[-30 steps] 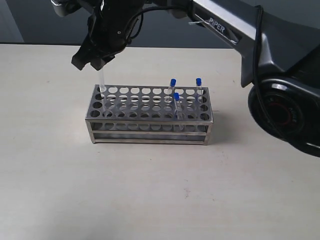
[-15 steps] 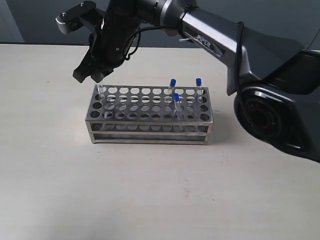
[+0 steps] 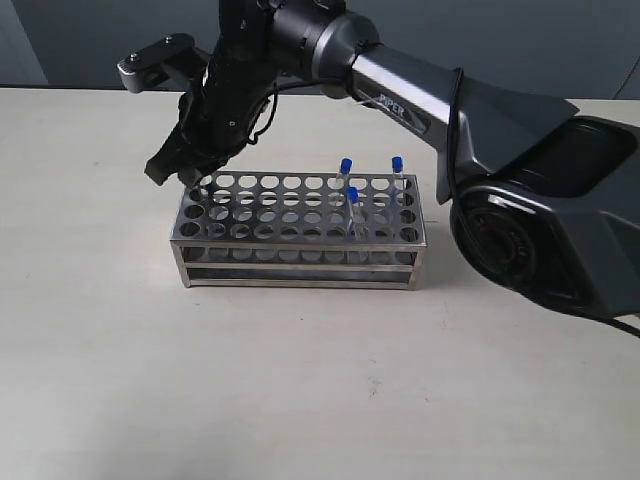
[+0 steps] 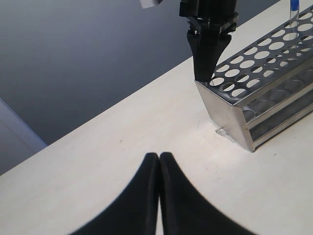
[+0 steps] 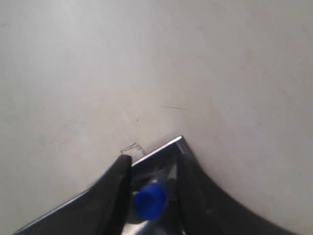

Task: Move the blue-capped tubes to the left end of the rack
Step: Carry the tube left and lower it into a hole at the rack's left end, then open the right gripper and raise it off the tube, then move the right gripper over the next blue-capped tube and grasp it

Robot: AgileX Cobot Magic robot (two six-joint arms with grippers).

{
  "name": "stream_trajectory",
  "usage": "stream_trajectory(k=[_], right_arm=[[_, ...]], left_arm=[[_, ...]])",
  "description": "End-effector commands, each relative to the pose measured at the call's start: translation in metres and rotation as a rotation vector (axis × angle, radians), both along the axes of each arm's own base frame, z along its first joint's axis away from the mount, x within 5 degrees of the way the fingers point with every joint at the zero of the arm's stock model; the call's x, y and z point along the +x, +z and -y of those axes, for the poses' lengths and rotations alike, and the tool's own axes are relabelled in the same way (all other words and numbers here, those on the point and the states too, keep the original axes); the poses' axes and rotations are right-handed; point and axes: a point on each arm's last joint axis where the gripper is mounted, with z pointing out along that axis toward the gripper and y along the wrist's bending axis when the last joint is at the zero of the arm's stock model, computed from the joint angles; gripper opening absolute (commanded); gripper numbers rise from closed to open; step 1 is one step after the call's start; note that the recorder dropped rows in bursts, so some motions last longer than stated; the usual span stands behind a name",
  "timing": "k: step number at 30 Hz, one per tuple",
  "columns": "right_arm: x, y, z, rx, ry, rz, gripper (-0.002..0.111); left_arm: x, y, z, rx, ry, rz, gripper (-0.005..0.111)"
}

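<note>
Pale tabletop (image 3: 320, 400), dark wall behind: within the last second the right gripper (image 3: 178, 176) has sunk to the rack (image 3: 300, 258) top at its far-left corner. Its jaws, clenched before, now stand slightly parted around the blue cap (image 5: 149, 200) of the tube seated there, so I judge one of four delivered. The other three blue-capped tubes (image 3: 352, 192) stand at the right end, two of them close together, with nothing blocking the way back; the left gripper (image 4: 159, 161) sits pinched shut and empty, off the rack's left end.
</note>
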Motion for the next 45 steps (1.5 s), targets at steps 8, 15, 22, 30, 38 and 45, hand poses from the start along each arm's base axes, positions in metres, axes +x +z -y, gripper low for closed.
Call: stream_trajectory(k=[8, 15, 22, 30, 38, 45], right_arm=[[-0.01, 0.026, 0.003, 0.032, -0.049, -0.079, 0.055], [-0.015, 0.064, 0.011, 0.077, -0.076, -0.042, 0.055], [-0.016, 0.087, 0.024, 0.031, -0.096, 0.028, 0.055], [-0.007, 0.108, 0.046, -0.043, -0.22, 0.136, 0.055], [-0.008, 0.127, 0.081, -0.083, -0.321, 0.136, 0.055], [-0.031, 0.107, 0.115, -0.231, -0.349, 0.07, 0.055]], left_arm=[[0.0, 0.002, 0.001, -0.006, -0.006, 0.007, 0.001], [0.0, 0.002, 0.001, -0.006, -0.006, 0.007, 0.001], [0.0, 0.002, 0.001, -0.01, -0.005, 0.003, 0.001], [0.0, 0.002, 0.001, -0.01, -0.006, 0.005, 0.001], [0.0, 0.002, 0.001, -0.01, -0.006, 0.005, 0.001], [0.0, 0.002, 0.001, -0.008, -0.006, 0.006, 0.001]])
